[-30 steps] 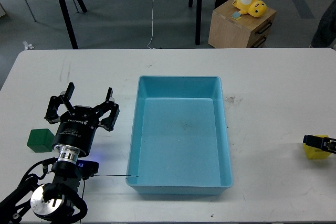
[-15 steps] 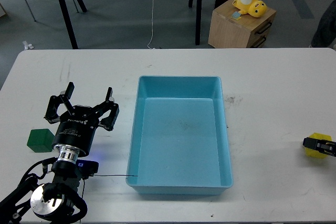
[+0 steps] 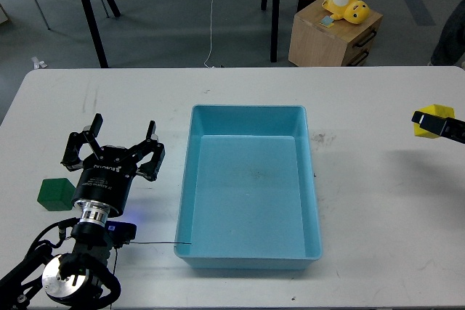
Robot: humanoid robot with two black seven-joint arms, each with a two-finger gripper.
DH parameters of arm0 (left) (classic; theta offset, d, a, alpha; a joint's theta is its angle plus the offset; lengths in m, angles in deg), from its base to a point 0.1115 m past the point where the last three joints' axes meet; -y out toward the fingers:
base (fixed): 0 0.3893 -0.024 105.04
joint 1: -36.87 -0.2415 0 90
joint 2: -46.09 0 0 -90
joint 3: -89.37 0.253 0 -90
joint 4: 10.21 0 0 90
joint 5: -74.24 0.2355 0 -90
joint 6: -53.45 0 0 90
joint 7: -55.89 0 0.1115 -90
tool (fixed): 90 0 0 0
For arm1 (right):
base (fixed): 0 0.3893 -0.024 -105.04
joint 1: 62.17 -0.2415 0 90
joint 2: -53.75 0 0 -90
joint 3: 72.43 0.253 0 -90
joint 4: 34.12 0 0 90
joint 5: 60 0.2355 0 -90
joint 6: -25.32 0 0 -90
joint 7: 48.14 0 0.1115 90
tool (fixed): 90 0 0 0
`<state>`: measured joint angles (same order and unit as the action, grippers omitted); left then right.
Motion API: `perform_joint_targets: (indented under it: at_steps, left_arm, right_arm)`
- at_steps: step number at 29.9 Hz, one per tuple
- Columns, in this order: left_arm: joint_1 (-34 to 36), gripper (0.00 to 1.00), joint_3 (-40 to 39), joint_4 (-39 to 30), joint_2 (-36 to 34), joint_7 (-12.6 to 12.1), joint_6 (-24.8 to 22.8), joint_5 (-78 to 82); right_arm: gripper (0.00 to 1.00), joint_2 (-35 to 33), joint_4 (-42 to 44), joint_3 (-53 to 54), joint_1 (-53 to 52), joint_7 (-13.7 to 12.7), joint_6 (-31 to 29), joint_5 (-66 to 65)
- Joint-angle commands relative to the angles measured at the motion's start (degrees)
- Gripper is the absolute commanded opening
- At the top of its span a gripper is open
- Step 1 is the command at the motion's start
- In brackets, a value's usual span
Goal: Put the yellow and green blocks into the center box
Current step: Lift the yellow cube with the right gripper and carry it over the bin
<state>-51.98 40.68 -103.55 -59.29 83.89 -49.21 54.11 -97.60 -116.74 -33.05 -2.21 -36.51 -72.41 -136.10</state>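
The right gripper (image 3: 430,122), at the frame's right edge, holds a small yellow plastic block (image 3: 434,117) above the white tabletop (image 3: 378,201), well apart from the empty blue rectangular plastic box (image 3: 248,188), while the left gripper (image 3: 113,147) hangs wide open and empty just beside the green cube (image 3: 56,193).

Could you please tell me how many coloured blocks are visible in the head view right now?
2. The green block sits on the table left of the left gripper. The yellow block is held by the right gripper at the right edge.
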Motion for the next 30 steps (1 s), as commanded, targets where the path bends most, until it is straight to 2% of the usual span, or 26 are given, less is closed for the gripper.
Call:
perform_joint_targets:
  at_steps: [1, 4, 6, 12, 15, 19, 24, 30]
  left_arm:
    - [0.00, 1.00, 0.00, -0.01, 0.00, 0.00, 0.00, 0.00]
    - [0.00, 1.00, 0.00, -0.01, 0.00, 0.00, 0.00, 0.00]
    - [0.00, 1.00, 0.00, 0.08, -0.09, 0.00, 0.00, 0.00]
    - [0.00, 1.00, 0.00, 0.08, -0.09, 0.00, 0.00, 0.00]
    - [0.00, 1.00, 0.00, 0.17, -0.09, 0.00, 0.00, 0.00]
    - [0.08, 1.00, 0.00, 0.43, 0.00, 0.00, 0.00, 0.00]
    - [0.08, 1.00, 0.00, 0.43, 0.00, 0.00, 0.00, 0.00]
    - [0.08, 1.00, 0.00, 0.43, 0.00, 0.00, 0.00, 0.00]
  right_arm:
    - [0.00, -0.26, 0.35, -0.09, -4.76, 6.37, 0.08, -4.03]
    - [0.00, 0.09, 0.18, -0.26, -8.19, 11.64, 0.08, -12.11]
    - [0.00, 0.79, 0.18, -0.53, -10.47, 16.37, 0.08, -17.91]
    - [0.00, 6.93, 0.00, -3.86, -16.36, 16.37, 0.00, -39.70]
    - [0.00, 10.36, 0.17, -7.63, -18.82, 16.37, 0.00, -45.78]
    - [0.00, 14.84, 0.79, -15.10, -23.30, 16.37, -0.18, -47.29]
    - [0.00, 22.04, 5.61, -23.63, -29.98, 16.37, -0.18, -47.21]
    - [0.00, 30.92, 10.80, -26.89, -32.63, 16.37, -0.27, -47.29]
